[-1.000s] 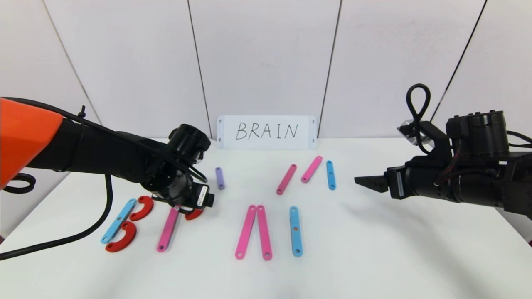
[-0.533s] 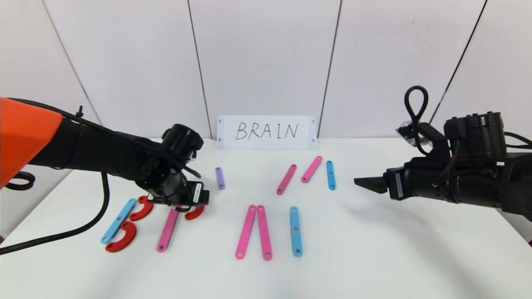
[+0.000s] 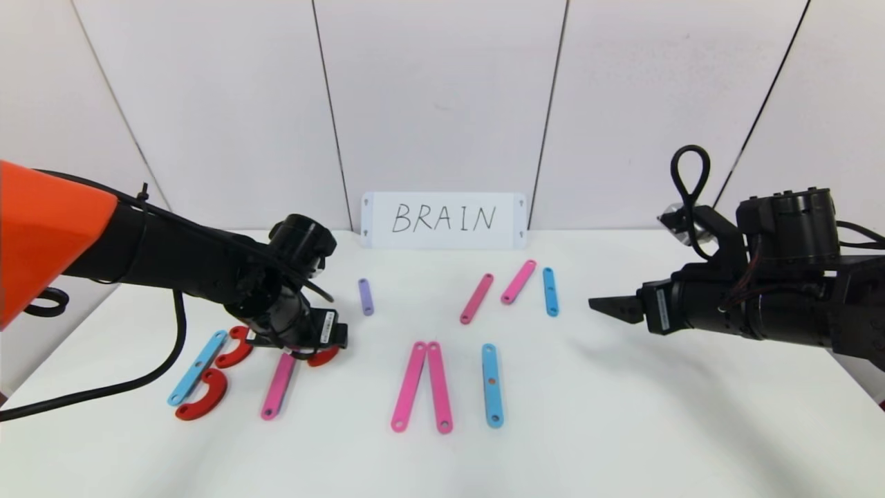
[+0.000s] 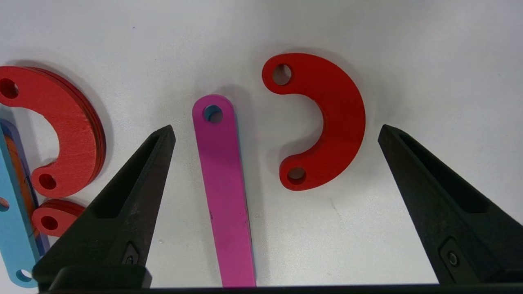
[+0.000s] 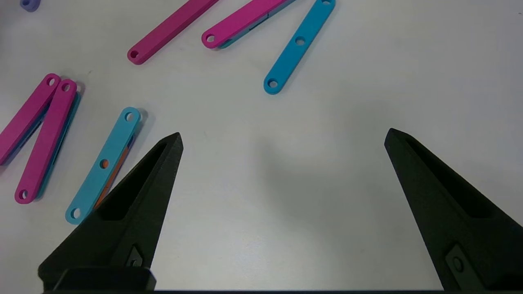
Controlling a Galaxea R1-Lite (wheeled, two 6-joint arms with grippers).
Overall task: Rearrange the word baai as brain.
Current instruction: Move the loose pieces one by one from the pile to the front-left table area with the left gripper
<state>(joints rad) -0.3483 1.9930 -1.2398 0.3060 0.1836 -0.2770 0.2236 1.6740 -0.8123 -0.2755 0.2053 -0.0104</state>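
Letters of the word (image 3: 332, 346) are spread across the middle of the white table (image 3: 622, 429) in the head view. At lower left sit a light-blue strip (image 3: 197, 367) with two red curves (image 3: 202, 400) beside it. Right of them lies a pink strip (image 3: 278, 386), and just beside its top end a third red curve (image 4: 327, 122). The left gripper (image 4: 276, 130) hangs right over that pair, fingers (image 4: 135, 183) spread wide, with the pink strip's end and the curve between them and neither clamped. At centre, two pink strips (image 3: 422, 386) touch at the top like a narrow tent, and a blue strip (image 3: 491, 384) stands just right of them. Higher up are a short purple strip (image 3: 365, 297), two slanted pink strips (image 3: 496, 290) and another blue strip (image 3: 550, 291). The right gripper (image 5: 282, 139) waits at the right of the frame, spread wide over bare table. The BRAIN card (image 3: 443, 220) leans on the back wall.
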